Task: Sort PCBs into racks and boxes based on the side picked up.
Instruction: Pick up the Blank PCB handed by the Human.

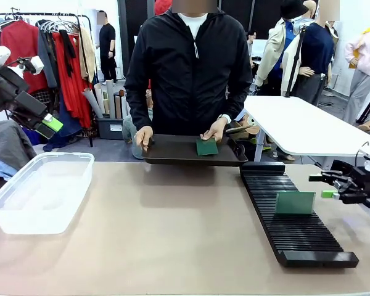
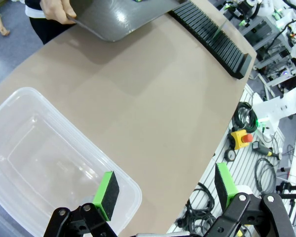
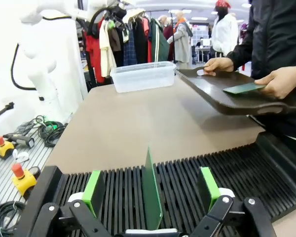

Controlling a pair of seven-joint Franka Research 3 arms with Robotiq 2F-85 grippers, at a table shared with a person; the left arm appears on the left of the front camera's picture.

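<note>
A person holds a dark flat tray at the table's far edge, with a green PCB lying on it under one hand. Another PCB stands upright in the long black slotted rack on the right. In the right wrist view that PCB stands on edge between my right gripper's open fingers, over the rack. My right gripper hovers at the rack's right side. The clear box sits at the left, with nothing in it. My left gripper is open above the box, raised at far left.
The tray with its PCB and the person's hands show in the right wrist view. Bare brown tabletop lies between box and rack. A white table stands behind right. Cables and an emergency stop button lie beyond the table edge.
</note>
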